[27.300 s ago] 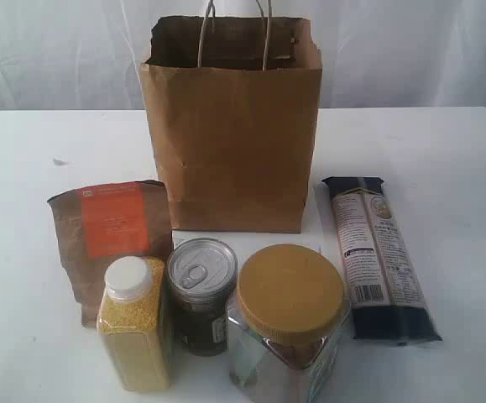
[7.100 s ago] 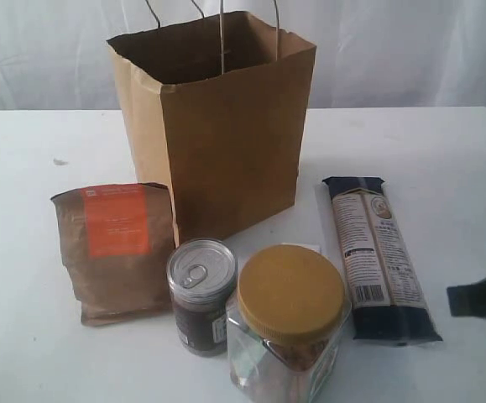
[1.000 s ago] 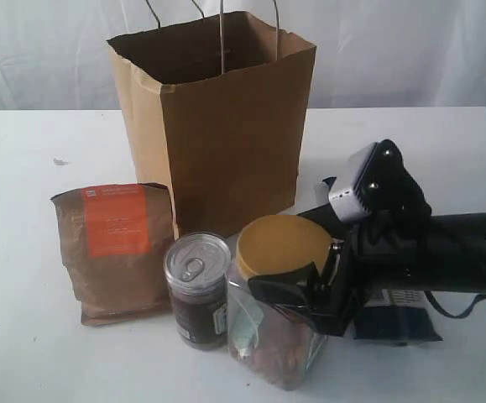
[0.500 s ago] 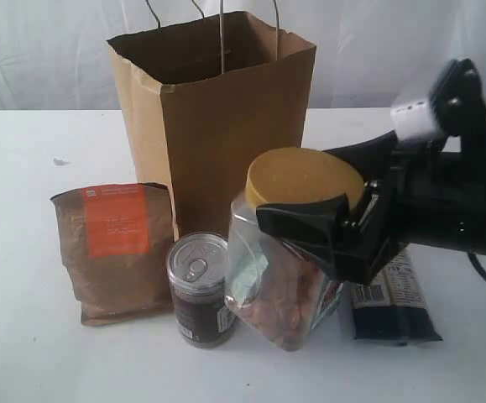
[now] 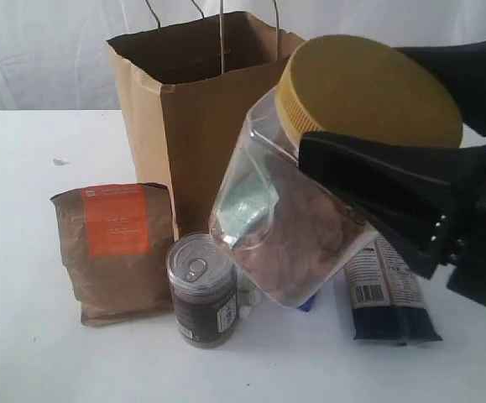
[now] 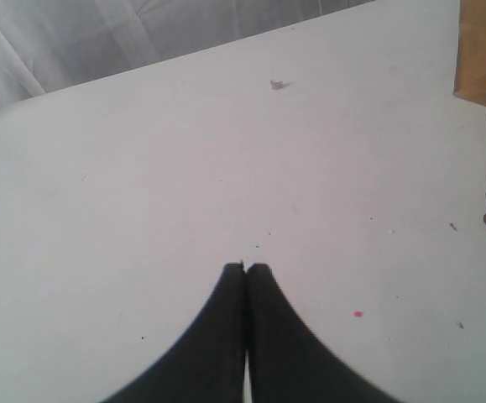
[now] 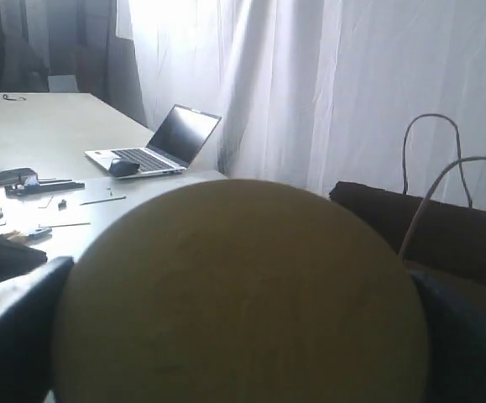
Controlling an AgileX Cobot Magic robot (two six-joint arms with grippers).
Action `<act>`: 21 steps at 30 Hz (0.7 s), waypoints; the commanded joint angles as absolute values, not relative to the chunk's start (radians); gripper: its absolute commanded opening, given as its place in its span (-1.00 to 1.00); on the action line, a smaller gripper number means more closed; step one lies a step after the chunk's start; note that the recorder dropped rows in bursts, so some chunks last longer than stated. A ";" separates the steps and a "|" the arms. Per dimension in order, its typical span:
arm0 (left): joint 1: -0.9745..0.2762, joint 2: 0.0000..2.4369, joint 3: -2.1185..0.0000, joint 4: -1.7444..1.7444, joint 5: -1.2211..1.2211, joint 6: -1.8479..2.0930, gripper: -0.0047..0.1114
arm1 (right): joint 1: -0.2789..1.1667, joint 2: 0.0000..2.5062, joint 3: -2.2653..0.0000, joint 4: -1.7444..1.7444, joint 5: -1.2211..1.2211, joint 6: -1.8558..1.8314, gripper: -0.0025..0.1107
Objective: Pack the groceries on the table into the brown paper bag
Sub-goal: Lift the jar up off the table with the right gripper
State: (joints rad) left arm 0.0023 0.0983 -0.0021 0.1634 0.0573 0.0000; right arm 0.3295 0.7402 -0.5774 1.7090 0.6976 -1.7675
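**A:** What is furthest left?

**B:** The left tool (image 6: 245,269) hangs over bare white desk (image 6: 142,168). Its two dark fingers are pressed together, clenched on nothing.

**A:** And the groceries?

**B:** The brown pouch with orange label (image 5: 117,248) lies on the desk. Just right of it the dark pull-tab can (image 5: 202,290) stands upright. Behind both stands the brown paper bag (image 5: 201,126), its mouth gaping and its cord handles up.

**A:** Where is the jar?

**B:** The clear yellow-lidded jar (image 5: 284,227) is in the air and tilted, with its lid toward the upper right. It hangs before the bag's right side, above and right of the can. The right tool (image 5: 356,109) is grasping it by the lid, with a black finger on either side.

**A:** Anything further right?

**B:** The long dark pasta packet (image 5: 389,294) lies flat on the desk, partly hidden behind the jar and tool. A scrap of blue shows beneath the jar, and I cannot tell what it is.
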 commanded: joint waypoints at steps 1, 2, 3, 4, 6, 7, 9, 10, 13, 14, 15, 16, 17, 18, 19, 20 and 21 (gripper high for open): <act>-0.002 0.093 0.000 0.165 0.053 0.000 -0.92 | 0.330 0.723 -0.609 1.744 0.686 -1.766 -0.54; -0.002 0.093 0.000 0.165 0.053 0.000 -0.92 | 0.330 0.731 -0.619 1.744 0.665 -1.771 -0.54; -0.002 0.093 0.000 0.165 0.053 0.000 -0.92 | 0.330 0.742 -0.630 1.744 0.639 -1.778 -0.54; -0.002 0.093 0.000 0.165 0.053 0.000 -0.92 | 0.330 0.753 -0.645 1.744 0.602 -1.786 -0.54; -0.002 0.093 0.000 0.165 0.053 0.000 -0.92 | 0.330 0.783 -0.687 1.744 0.512 -1.802 -0.54; -0.002 0.093 0.000 0.165 0.053 0.000 -0.92 | 0.330 0.800 -0.716 1.744 0.452 -1.802 -0.54; -0.002 0.093 0.000 0.165 0.053 0.000 -0.92 | 0.330 0.834 -0.784 1.744 0.333 -1.802 -0.54; -0.002 0.093 0.000 0.165 0.053 0.000 -0.92 | 0.330 0.854 -0.819 1.744 0.277 -1.802 -0.54; -0.002 0.093 0.000 0.165 0.053 0.000 -0.92 | 0.330 0.917 -0.915 1.744 0.149 -1.789 -0.54; -0.002 0.093 0.000 0.165 0.053 0.000 -0.92 | 0.330 0.937 -0.942 1.744 0.123 -1.780 -0.54; -0.002 0.093 0.000 0.165 0.053 0.000 -0.92 | 0.330 0.966 -0.974 1.744 0.098 -1.770 -0.54; -0.002 0.093 0.000 0.165 0.053 0.000 -0.92 | 0.330 0.998 -1.006 1.744 0.082 -1.767 -0.54; -0.002 0.093 0.000 0.165 0.053 0.000 -0.92 | 0.330 1.033 -1.034 1.744 0.072 -1.767 -0.54; -0.002 0.093 0.000 0.165 0.053 0.000 -0.92 | 0.330 1.070 -1.067 1.744 0.068 -1.767 -0.54; -0.002 0.093 0.000 0.165 0.053 0.000 -0.92 | 0.330 1.107 -1.102 1.744 0.070 -1.767 -0.54; -0.002 0.093 0.000 0.165 0.053 0.000 -0.92 | 0.330 1.136 -1.136 1.744 0.072 -1.767 -0.54; -0.002 0.093 0.000 0.165 0.053 0.000 -0.92 | 0.330 1.173 -1.169 1.744 0.075 -1.767 -0.54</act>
